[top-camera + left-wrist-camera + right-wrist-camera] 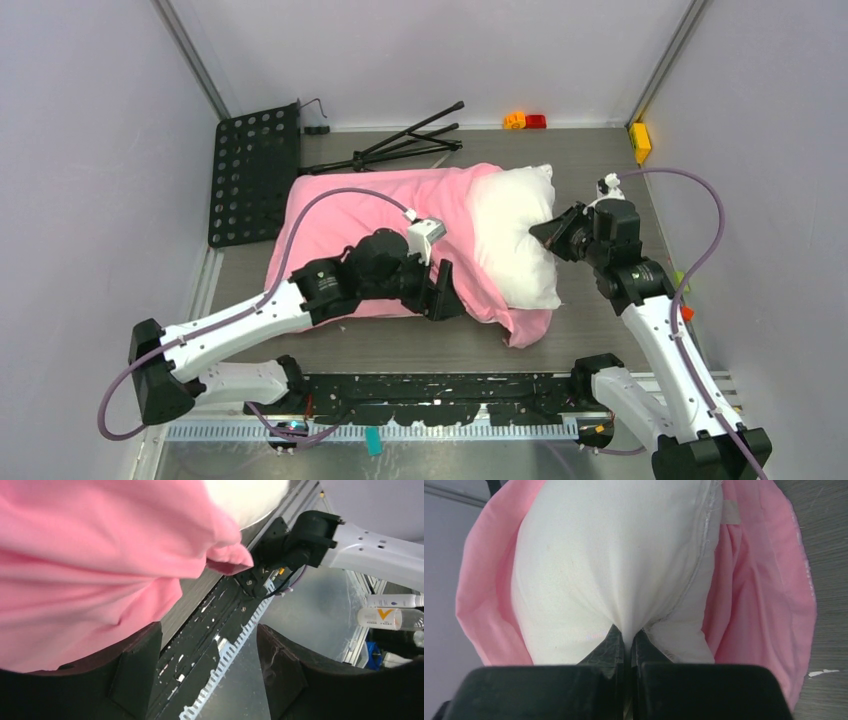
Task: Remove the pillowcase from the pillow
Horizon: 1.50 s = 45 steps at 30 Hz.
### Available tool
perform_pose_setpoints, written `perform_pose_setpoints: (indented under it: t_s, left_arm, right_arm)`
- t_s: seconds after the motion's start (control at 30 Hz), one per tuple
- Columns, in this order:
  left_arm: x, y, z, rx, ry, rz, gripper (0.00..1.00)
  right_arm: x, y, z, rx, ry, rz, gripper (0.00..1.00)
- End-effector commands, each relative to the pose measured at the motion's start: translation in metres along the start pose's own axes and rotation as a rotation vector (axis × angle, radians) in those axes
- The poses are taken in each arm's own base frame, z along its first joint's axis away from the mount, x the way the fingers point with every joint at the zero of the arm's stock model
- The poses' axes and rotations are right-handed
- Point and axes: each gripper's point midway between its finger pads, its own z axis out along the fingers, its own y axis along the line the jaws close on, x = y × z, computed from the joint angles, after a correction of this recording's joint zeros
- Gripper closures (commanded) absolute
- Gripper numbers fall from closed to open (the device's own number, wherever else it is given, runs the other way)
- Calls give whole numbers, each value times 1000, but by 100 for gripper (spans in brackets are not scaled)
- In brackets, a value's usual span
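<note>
At the pillow [614,555] edge, right end effector [628,631] pinches it (left end effector [207,628] gapes beside pillowcase [90,555]).

pillow [512,240]: left end hidden inside pillowcase [360,205]
bottles [387,618]: cut off at right edge, labels unreadable
back-wall items [525,121]: too small to identify

Three views: one overhead, two on the wrists.
The top camera looks down from above and behind the near edge, taking in the whole table [420,345] to the far wall [430,60]. The left wrist camera hangs close beside the pillowcase [100,555], facing near and right toward the right arm [370,550]. The right wrist camera faces left, pressed up to the pillow [614,555]. All three share the pillowcase.
</note>
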Motion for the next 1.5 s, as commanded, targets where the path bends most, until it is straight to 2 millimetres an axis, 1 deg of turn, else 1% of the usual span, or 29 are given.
perform_pose_setpoints:
  t_s: [0.0, 0.03, 0.1, 0.17, 0.23, 0.33, 0.4, 0.43, 0.53, 0.67, 0.73, 0.8, 0.9, 0.97, 1.03, 1.1, 1.2, 1.23, 1.3, 1.43, 1.47]
  left_arm:
    - [-12, -19, 2, 6, -152, -132, 29]
    - [-10, -23, 1, -3, -167, -137, 29]
    - [-6, -23, 3, -35, -195, -167, 27]
    - [-2, -20, 7, -54, -212, -211, 24]
    - [4, -9, 15, -93, -220, -230, 21]
    - [7, 12, 24, -207, -211, -180, 18]
    - [1, 19, 21, -306, -217, -124, 17]
    - [-3, 18, 18, -351, -228, -75, 15]
    - [-20, 1, 13, -411, -280, 52, 9]
    - [-32, -15, 26, -378, -321, 61, 2]
    - [-35, -16, 34, -382, -335, 57, 0]
    - [-36, -8, 42, -430, -328, 59, 0]
    - [-33, 24, 57, -535, -250, 18, 0]
    - [-26, 42, 63, -599, -225, 33, 1]
    - [-20, 62, 61, -675, -227, 57, 7]
    - [-12, 86, 53, -739, -200, 54, 13]
    - [0, 128, 31, -828, -165, 28, 19]
    - [3, 143, 20, -864, -161, 17, 21]
    - [7, 169, -7, -936, -160, 2, 24]
    - [13, 217, -62, -1064, -163, -51, 26]
    - [15, 225, -72, -1074, -165, -77, 26]
  right_arm:
    - [-33, 49, -1, -198, -106, 43, 100]
    - [-34, 50, 1, -203, -105, 47, 100]
    - [-35, 51, 4, -207, -107, 52, 100]
    - [-36, 52, 6, -213, -108, 54, 100]
    - [-35, 53, 8, -215, -104, 56, 100]
    - [-36, 53, 8, -217, -107, 59, 100]
    - [-37, 54, 6, -216, -112, 59, 100]
    - [-37, 53, 6, -214, -111, 59, 100]
    - [-38, 54, 3, -213, -115, 57, 100]
    - [-37, 53, 1, -213, -118, 63, 100]
    - [-36, 53, 0, -215, -117, 68, 100]
    - [-36, 54, -2, -221, -116, 70, 100]
    - [-37, 55, -6, -224, -124, 70, 100]
    - [-37, 53, -9, -216, -133, 64, 100]
    - [-39, 49, -12, -190, -151, 52, 100]
    - [-47, 33, -15, -98, -201, 35, 100]
    - [-66, -12, -28, 159, -314, 23, 100]
    - [-72, -20, -33, 215, -340, 10, 100]
    - [-80, -25, -42, 264, -365, -18, 100]
    - [-93, -19, -55, 279, -400, -37, 100]
    - [-96, -19, -58, 288, -411, -36, 100]
